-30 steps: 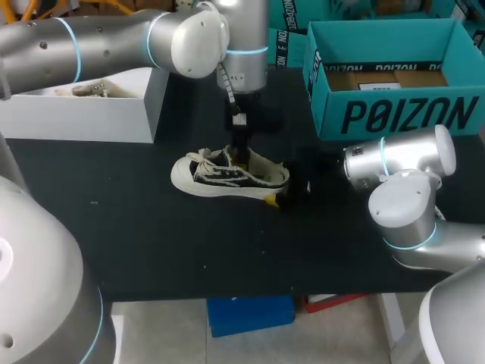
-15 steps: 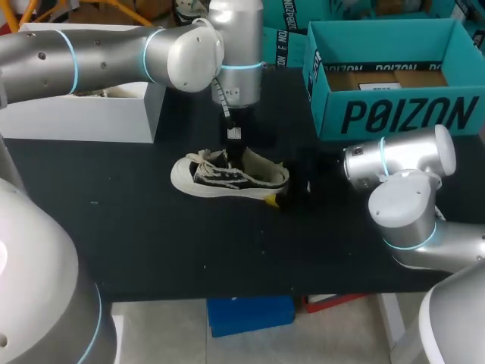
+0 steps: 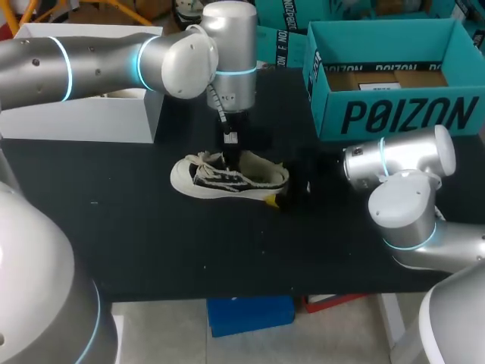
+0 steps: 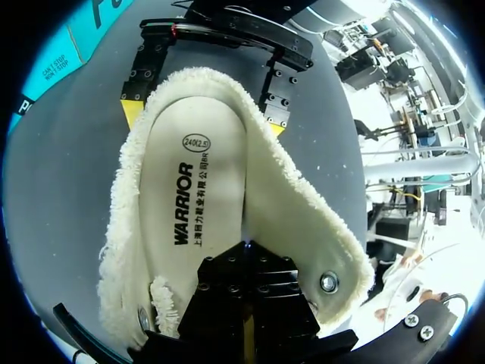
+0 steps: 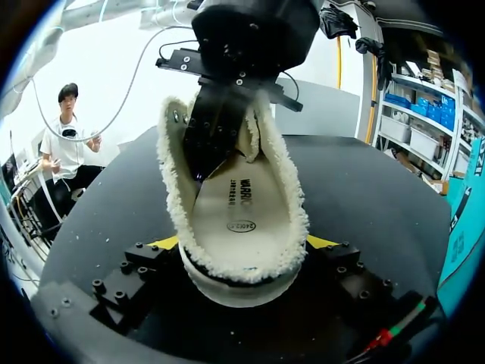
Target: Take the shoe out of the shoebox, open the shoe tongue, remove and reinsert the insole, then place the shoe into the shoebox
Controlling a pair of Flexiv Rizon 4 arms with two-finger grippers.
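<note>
A white low shoe (image 3: 220, 178) with black stripes and a fleecy collar lies on its sole mid-table, toe to the left. My left gripper (image 3: 231, 155) slants down into its opening, shut, its tips (image 4: 246, 249) resting on the printed insole (image 4: 193, 189) near the tongue with nothing seen between them. My right gripper (image 3: 279, 182) stands wide around the heel, one yellow fingertip (image 4: 130, 114) against each side of it. In the right wrist view the heel (image 5: 242, 265) sits between those fingers and the left gripper (image 5: 204, 152) dips into the shoe. The teal shoebox (image 3: 394, 114) stands at the back right.
A white open box (image 3: 83, 114) with something inside stands at the back left. A second teal box (image 3: 284, 45) lies behind the left arm. Black tabletop (image 3: 151, 243) stretches in front of the shoe to the near edge.
My left arm's wrist has shifted a little down and to the left, with its fingers staying inside the shoe. The shoe and the right arm have not moved.
</note>
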